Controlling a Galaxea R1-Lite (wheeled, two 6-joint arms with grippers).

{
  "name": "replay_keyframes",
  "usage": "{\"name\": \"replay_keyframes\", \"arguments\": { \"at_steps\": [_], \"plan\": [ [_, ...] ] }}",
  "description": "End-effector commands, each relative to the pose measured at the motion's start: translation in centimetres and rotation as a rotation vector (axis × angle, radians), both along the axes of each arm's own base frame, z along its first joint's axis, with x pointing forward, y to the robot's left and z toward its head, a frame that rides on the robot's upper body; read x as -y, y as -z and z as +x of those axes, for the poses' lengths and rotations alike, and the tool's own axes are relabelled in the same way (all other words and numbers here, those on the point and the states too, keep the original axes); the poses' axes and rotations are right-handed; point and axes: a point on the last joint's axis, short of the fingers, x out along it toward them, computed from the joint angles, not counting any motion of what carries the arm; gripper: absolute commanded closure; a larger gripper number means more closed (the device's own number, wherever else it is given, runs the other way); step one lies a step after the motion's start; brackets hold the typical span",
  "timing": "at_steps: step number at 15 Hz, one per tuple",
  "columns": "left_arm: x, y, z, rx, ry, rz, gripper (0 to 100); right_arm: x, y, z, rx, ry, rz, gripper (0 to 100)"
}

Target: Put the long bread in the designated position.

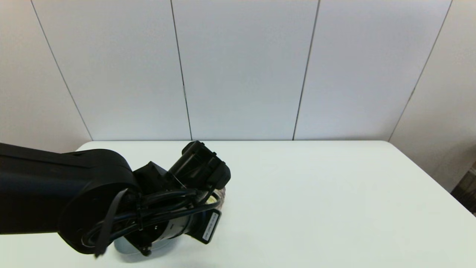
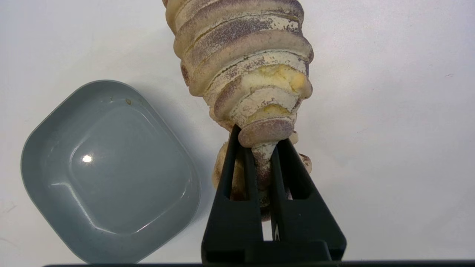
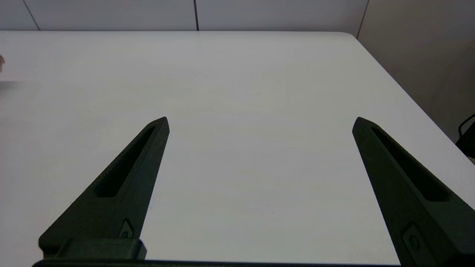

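The long bread, a tan twisted loaf with brown-purple and pale yellow bands, sits between the fingers of my left gripper, which is shut on one end of it. It extends away from the gripper over the white tabletop, beside the blue-grey dish and not over it. I cannot tell whether it touches the table. In the head view the left arm hides nearly all of it; only a sliver of the bread shows. The designated position has no visible mark. My right gripper stands open over bare table.
The empty blue-grey dish peeks out under the left arm near the table's front edge. White wall panels stand behind the table. The table's right edge runs close to the right gripper.
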Motion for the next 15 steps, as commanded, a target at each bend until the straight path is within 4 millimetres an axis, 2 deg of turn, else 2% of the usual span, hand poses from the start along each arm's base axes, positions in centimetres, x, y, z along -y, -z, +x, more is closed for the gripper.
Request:
{"name": "replay_keyframes", "arguments": {
  "at_steps": [1,6,9,11,15],
  "plan": [
    [0.1,0.3,0.1,-0.009,-0.001,0.01,0,0.0,0.0,0.0,-0.002,0.001,0.0,0],
    [0.0,0.3,0.1,-0.007,0.011,0.026,0,0.0,0.0,0.0,-0.002,0.0,0.0,0],
    [-0.4,0.1,0.5,0.076,0.011,0.138,0,0.0,0.0,0.0,-0.002,-0.002,0.0,0],
    [-0.9,-0.5,1.4,0.113,-0.009,0.168,0,0.0,0.0,0.0,-0.001,-0.002,0.0,0],
    [-4.1,-1.4,4.7,0.164,-0.11,0.257,0,0.0,0.0,0.0,-0.001,-0.002,0.0,0]
  ]
}}
